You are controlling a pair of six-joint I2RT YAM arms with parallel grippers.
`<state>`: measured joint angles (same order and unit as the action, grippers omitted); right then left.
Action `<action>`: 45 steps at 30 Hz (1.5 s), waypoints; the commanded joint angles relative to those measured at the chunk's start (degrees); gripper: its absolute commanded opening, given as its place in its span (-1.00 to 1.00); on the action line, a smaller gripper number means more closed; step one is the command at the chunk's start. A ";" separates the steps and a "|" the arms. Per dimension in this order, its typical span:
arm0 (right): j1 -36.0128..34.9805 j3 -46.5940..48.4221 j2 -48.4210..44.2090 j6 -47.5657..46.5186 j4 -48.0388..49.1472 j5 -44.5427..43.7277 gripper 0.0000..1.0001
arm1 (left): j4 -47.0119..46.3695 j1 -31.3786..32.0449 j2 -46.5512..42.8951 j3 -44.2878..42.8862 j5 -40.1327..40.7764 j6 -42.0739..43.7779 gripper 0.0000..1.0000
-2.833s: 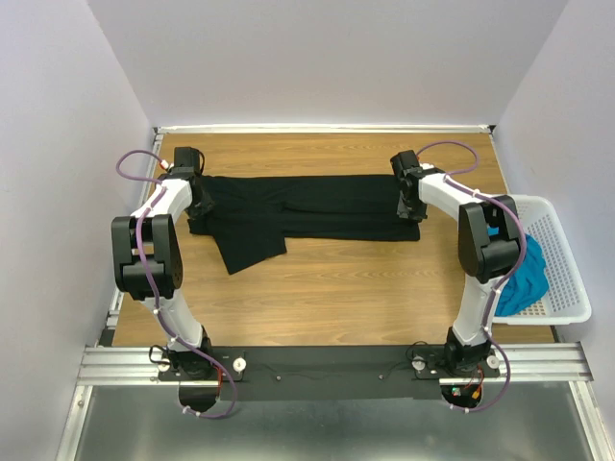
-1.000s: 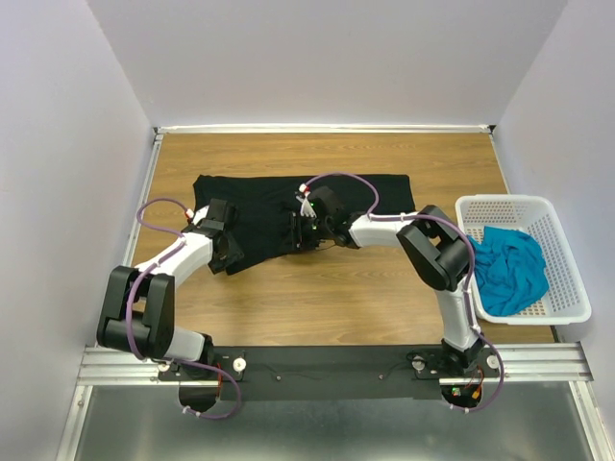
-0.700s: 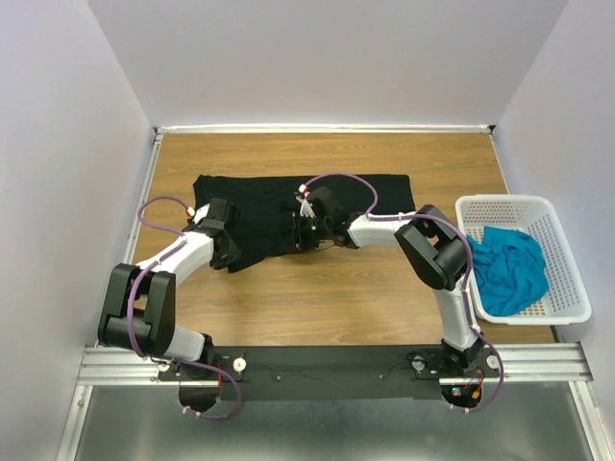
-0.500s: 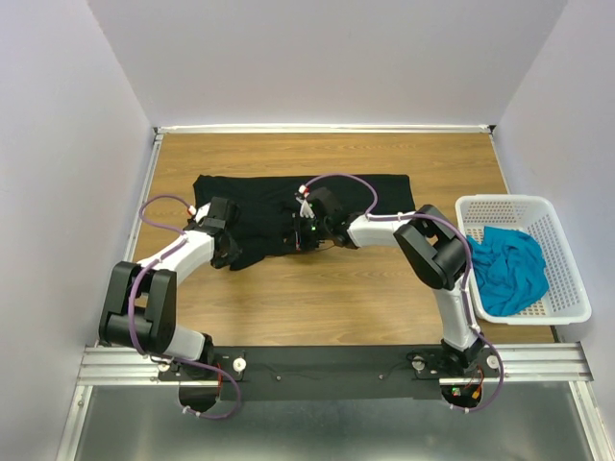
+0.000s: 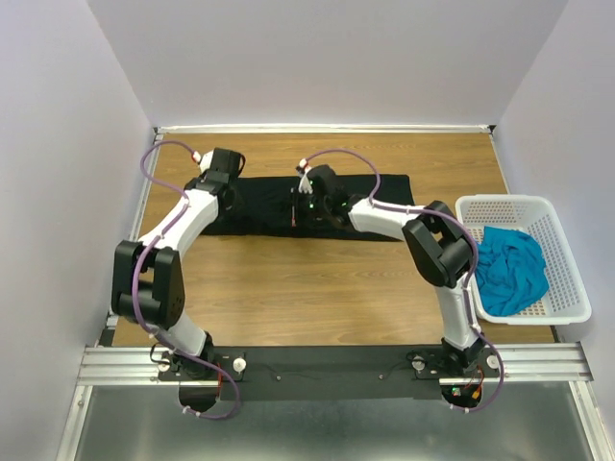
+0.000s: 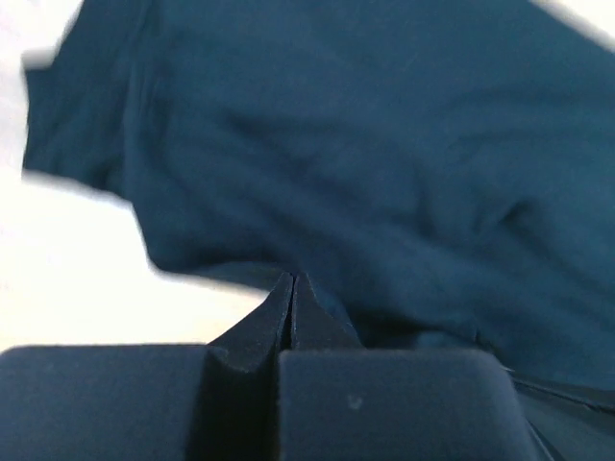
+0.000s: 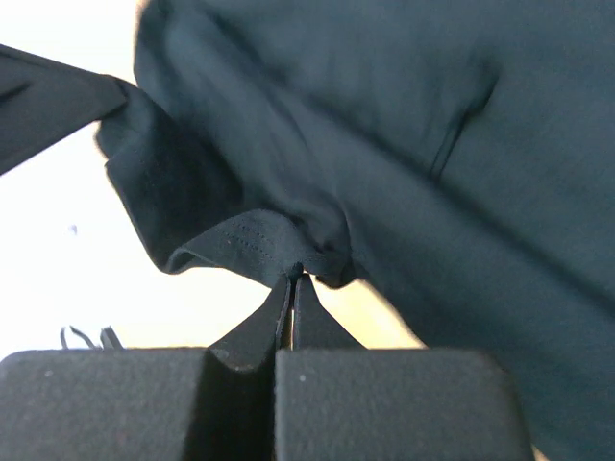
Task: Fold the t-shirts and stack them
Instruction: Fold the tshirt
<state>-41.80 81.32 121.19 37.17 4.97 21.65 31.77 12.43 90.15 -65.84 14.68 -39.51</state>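
A wood-grain table (image 5: 317,288) fills the floor of a small booth, closed in by plain pale walls (image 5: 327,58) on the left, right and far sides. A white trim strip runs along the table's far edge, and a metal rail (image 5: 327,363) carrying both arm bases crosses its near edge.

A white lattice basket (image 5: 569,293) sits at the table's right edge. The teal t-shirt (image 5: 504,269) lies crumpled inside it, bunched toward the basket's left wall.

The black t-shirt (image 5: 255,204) lies to the left of the basket and a little farther back. It is spread flat as a long dark band across the wood, and its right end stops short of the basket's far left corner.

The right gripper (image 5: 300,206) is over the middle of that band, the nearer of the two to the basket. Its wrist view shows the jaws pressed together, with a stitched hem of the black cloth pinched at their tips.

The left gripper (image 5: 221,181) is at the end of the band farthest from the basket. Its jaws are also closed tight, meeting on the edge of the dark cloth.

Purple cables (image 5: 163,216) loop along both arms.
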 commanded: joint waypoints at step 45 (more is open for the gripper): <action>10.07 8.34 -3.30 -12.99 -14.80 -17.95 0.44 | -12.53 -4.16 15.51 -18.91 3.95 7.18 0.71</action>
<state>-32.84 91.96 125.99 28.53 -4.49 10.61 18.04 9.85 112.99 -87.74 15.42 -28.82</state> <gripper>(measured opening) 0.708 0.846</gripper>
